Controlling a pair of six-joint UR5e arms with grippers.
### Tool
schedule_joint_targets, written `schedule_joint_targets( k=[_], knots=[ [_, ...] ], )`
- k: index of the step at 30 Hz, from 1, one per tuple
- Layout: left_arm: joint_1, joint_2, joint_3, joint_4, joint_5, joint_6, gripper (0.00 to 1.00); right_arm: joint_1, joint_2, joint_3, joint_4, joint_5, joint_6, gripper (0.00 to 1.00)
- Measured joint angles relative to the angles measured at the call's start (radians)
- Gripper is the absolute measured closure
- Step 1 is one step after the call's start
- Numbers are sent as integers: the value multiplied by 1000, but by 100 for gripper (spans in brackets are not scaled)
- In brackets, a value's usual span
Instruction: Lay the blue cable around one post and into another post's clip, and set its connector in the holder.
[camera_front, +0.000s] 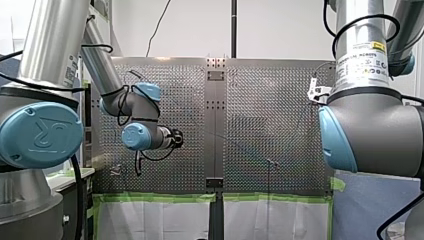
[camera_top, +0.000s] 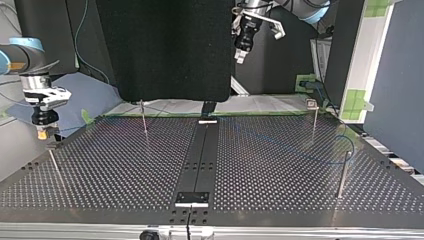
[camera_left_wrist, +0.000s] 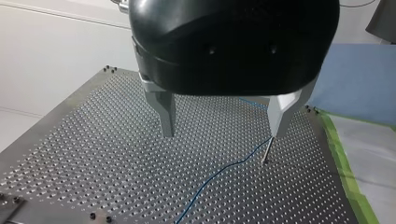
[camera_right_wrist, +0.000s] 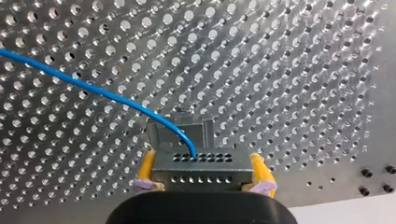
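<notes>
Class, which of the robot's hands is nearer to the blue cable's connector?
Right. The right hand grips the connector between its yellow pads; the left hand hangs open above the table, well apart from it.

My left arm (camera_front: 47, 55) and my right arm (camera_front: 370, 125): silver-grey tubes, rounded light-blue joint caps (camera_front: 37, 134), loose black cables (camera_front: 97, 46) looping along them. I note a white printed label (camera_front: 362, 62) with yellow patch on the right one. My left gripper (camera_left_wrist: 223, 134): glossy black housing, two tapered metal fingers (camera_left_wrist: 166, 112). My right gripper (camera_right_wrist: 203, 161): black body, yellow pads (camera_right_wrist: 148, 168).
</notes>
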Motion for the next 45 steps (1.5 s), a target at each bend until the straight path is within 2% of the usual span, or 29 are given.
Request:
schedule_joint_targets(
  k=[4, 8, 11, 18, 31, 45],
  knots=[
    [3, 0, 0, 0, 0, 0, 2, -1, 13, -16, 12, -4, -4, 100],
    [5, 0, 0, 1, 0, 0, 2, -2, 37, -42, 35, -5, -23, 100],
    [7, 0, 0, 1, 0, 0, 2, -3, 47, -55, 40, -5, -29, 100],
    [10, 0, 0, 1, 0, 1, 2, -5, 61, -87, 54, -7, -34, 100],
    [17, 0, 0, 1, 0, 2, 2, -10, 75, -104, 63, -18, -42, 100],
    [18, 0, 0, 1, 2, 2, 2, 1, 101, -124, 72, -32, -56, 100]
  ],
)
